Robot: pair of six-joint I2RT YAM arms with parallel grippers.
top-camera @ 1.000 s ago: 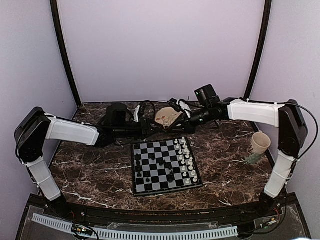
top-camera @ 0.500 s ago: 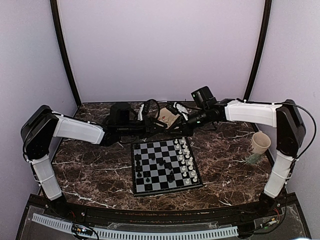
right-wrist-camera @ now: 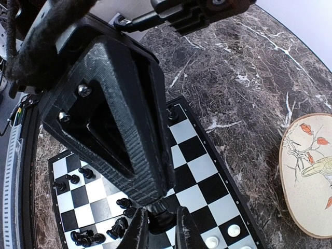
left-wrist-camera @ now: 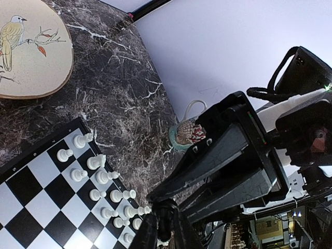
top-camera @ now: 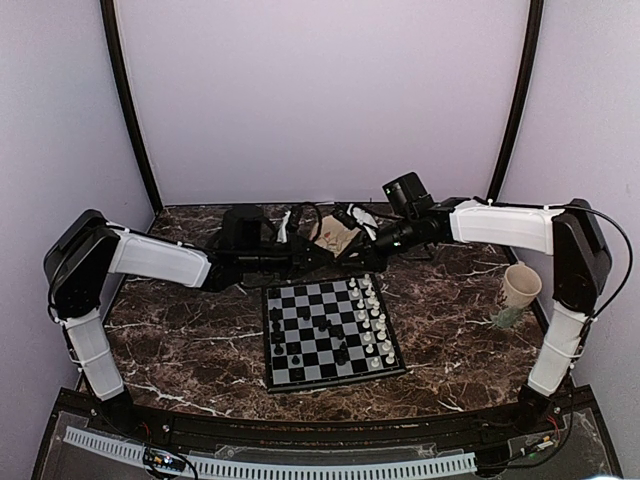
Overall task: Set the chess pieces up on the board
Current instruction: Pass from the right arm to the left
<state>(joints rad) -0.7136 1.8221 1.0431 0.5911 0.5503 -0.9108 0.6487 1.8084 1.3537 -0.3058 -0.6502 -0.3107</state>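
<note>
I am reading this as a mid-air handover. The right gripper [right-wrist-camera: 158,231] is pinching a black piece [right-wrist-camera: 158,213] in nearly closed fingers, presenting it so the left gripper [left-wrist-camera: 162,233] can carry it to the black side. The left fingers are sitting narrow around that same piece, but I cannot tell whether they are gripping. Piece and hands are hanging at 12 o'clock of the board [top-camera: 300,298], near its far edge. The white pieces [top-camera: 372,325] are lining its 3 o'clock side.
</note>
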